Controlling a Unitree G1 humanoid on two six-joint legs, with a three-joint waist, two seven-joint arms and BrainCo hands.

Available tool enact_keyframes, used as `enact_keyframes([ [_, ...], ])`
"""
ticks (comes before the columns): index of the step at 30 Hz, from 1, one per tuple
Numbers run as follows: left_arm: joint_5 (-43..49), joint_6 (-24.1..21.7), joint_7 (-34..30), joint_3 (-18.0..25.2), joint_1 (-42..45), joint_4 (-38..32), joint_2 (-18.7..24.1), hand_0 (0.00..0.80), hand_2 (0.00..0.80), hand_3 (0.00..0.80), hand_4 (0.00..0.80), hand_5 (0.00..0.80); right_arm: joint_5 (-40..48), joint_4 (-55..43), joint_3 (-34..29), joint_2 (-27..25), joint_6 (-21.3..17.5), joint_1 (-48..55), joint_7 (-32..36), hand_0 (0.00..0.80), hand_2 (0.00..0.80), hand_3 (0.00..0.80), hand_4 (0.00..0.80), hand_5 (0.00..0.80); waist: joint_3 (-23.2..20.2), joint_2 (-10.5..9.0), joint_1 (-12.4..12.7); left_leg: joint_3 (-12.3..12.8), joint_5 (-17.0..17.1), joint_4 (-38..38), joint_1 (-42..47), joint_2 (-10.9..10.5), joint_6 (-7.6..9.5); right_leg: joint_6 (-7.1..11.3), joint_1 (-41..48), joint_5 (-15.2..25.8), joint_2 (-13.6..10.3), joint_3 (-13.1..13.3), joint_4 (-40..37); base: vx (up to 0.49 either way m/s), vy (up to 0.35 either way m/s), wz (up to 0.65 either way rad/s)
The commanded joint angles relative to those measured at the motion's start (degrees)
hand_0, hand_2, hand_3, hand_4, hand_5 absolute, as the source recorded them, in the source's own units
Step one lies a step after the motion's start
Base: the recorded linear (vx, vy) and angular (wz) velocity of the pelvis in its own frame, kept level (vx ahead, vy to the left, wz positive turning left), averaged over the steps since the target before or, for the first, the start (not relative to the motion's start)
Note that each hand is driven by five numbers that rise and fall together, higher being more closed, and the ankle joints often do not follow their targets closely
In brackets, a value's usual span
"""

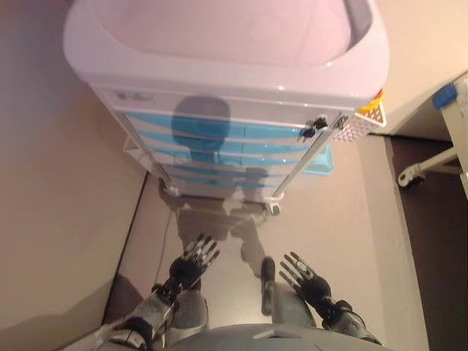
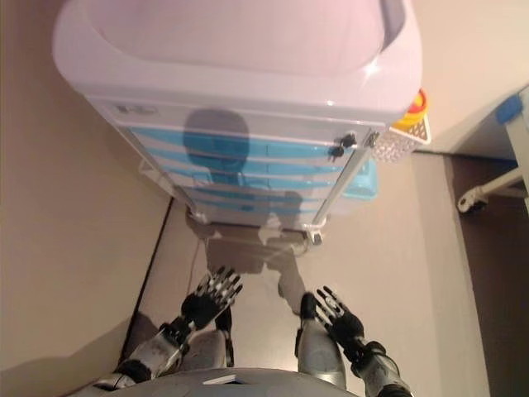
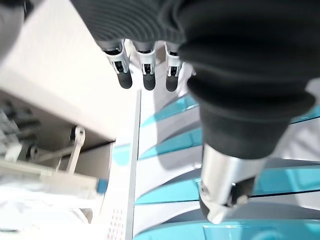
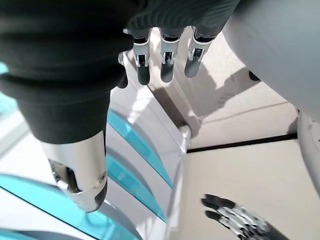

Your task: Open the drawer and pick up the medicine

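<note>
A white medical cart (image 1: pixel 219 66) with several closed light-blue drawers (image 1: pixel 219 131) stands ahead of me; the drawers also show in the left wrist view (image 3: pixel 170 145) and the right wrist view (image 4: pixel 135 145). No medicine is in sight. My left hand (image 1: pixel 194 259) hangs low in front of the cart, fingers straight, empty. My right hand (image 1: pixel 303 278) hangs low beside it, fingers straight, empty. Both hands are well short of the drawers.
A small white basket (image 1: pixel 365 121) with a yellow and red item hangs on the cart's right side. Keys (image 1: pixel 314 126) hang by the top drawer's right end. A wheeled white frame (image 1: pixel 431 164) stands at the right. A wall runs along the left.
</note>
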Motion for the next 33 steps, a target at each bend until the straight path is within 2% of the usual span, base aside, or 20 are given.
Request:
enact_keyframes([
  [1, -5.03, -1.79, 0.22, 0.75, -1.46, -5.93, -3.23, 0.000, 0.000, 0.000, 0.000, 0.000, 1.71, -5.65, 1.97, 0.84, 1.05, 3.37, -1.31, 0.000, 0.000, 0.000, 0.000, 0.000, 1.96, 0.61, -2.27, -1.57, -1.82, 8.26, -7.06, -2.73, 4.62, 0.02, -4.97, -3.13, 0.91, 1.00, 11.14, -0.066, -0.004, -0.09],
  [8, -15.27, -1.67, -0.67, 1.69, -5.92, -10.40, -3.71, 0.000, 0.000, 0.000, 0.000, 0.000, 2.49, -8.78, 1.98, -0.08, 2.49, 3.88, -1.73, 0.000, 0.000, 0.000, 0.000, 0.000, 4.32, -0.40, -4.04, -1.38, -3.93, 15.61, -13.41, -2.92, 5.30, -0.67, -11.22, -3.95, 1.90, 2.58, 16.88, -0.004, 0.007, -0.07],
  [14, -20.91, -0.89, 0.35, 3.07, -9.99, -11.78, -3.44, 0.000, 0.000, 0.000, 0.000, 0.000, 3.06, -9.77, 2.34, -0.32, 3.53, 4.45, -1.21, 0.000, 0.000, 0.000, 0.000, 0.000, 4.80, -1.89, -5.48, -1.01, -5.01, 18.80, -16.46, -2.75, 5.76, -0.72, -13.77, -3.42, 3.04, 3.81, 17.96, 0.028, -0.006, -0.06],
  [19, -25.52, -2.67, 1.44, 4.86, -14.18, -11.43, -3.09, 0.000, 0.000, 0.000, 0.000, 0.000, 2.27, -10.39, 3.29, -0.06, 3.93, 4.74, -0.38, 0.000, 0.000, 0.000, 0.000, 0.000, 5.17, -3.24, -6.64, -1.19, -5.42, 20.09, -18.52, -2.87, 6.26, -0.63, -15.56, -2.55, 4.35, 5.43, 17.88, 0.003, -0.001, -0.01],
  [26, -28.57, -3.00, 4.01, 7.52, -20.35, -9.29, 0.00, 0.000, 0.000, 0.000, 0.000, 0.000, 3.54, -10.83, 5.08, -0.16, 4.35, 4.28, -0.08, 0.000, 0.000, 0.000, 0.000, 0.000, 5.70, -5.03, -7.56, 0.15, -5.31, 20.63, -19.81, -1.09, 5.65, -0.43, -15.54, -1.04, 5.00, 5.52, 15.47, -0.012, -0.032, -0.04],
  [27, -28.92, -2.82, 4.62, 8.50, -22.00, -8.31, 0.80, 0.000, 0.000, 0.000, 0.000, 0.000, 3.62, -10.90, 5.58, -0.20, 4.04, 4.36, 0.25, 0.000, 0.000, 0.000, 0.000, 0.000, 5.72, -5.04, -7.71, -0.19, -7.28, 21.15, -19.41, -0.80, 5.29, -0.12, -14.98, -2.61, 5.25, 5.61, 15.77, 0.061, -0.007, -0.07],
  [33, -30.75, -3.30, 5.69, 10.25, -27.84, -5.27, 4.58, 0.000, 0.000, 0.000, 0.000, 0.000, 4.75, -10.99, 7.31, -0.07, 3.26, 4.71, 0.97, 0.000, 0.000, 0.000, 0.000, 0.000, 6.05, -5.90, -8.40, 0.09, -7.90, 21.83, -19.86, -0.21, 5.16, -0.19, -14.40, -2.24, 5.65, 5.85, 14.61, 0.011, -0.006, -0.03],
])
